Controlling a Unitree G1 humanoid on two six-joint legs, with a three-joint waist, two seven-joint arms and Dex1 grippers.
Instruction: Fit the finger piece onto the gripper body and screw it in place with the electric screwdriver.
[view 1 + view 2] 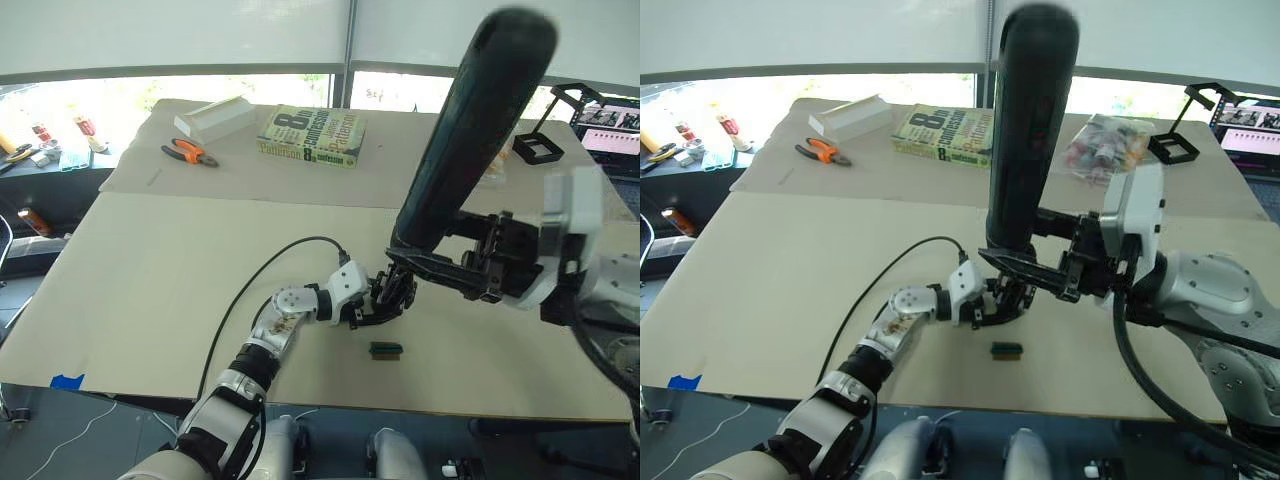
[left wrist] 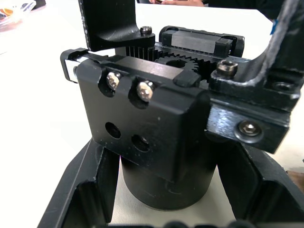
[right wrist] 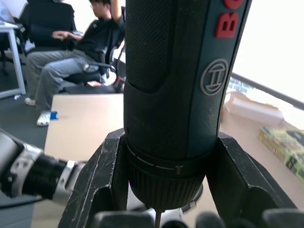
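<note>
With the left end effector clamping the chunky black gripper body on the bench, the right end effector grips the heavy, rigid black cylindrical electric screwdriver low at its collar, tip down over it.

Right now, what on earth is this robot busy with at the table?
It is assembling a small mechanical part. Its left gripper holds the gripper body on the table, and its right gripper clamps the electric screwdriver nearly upright, bit down over that block. Two screws already sit in the block's face, above two open holes. A small green-topped block lies just in front.
</note>
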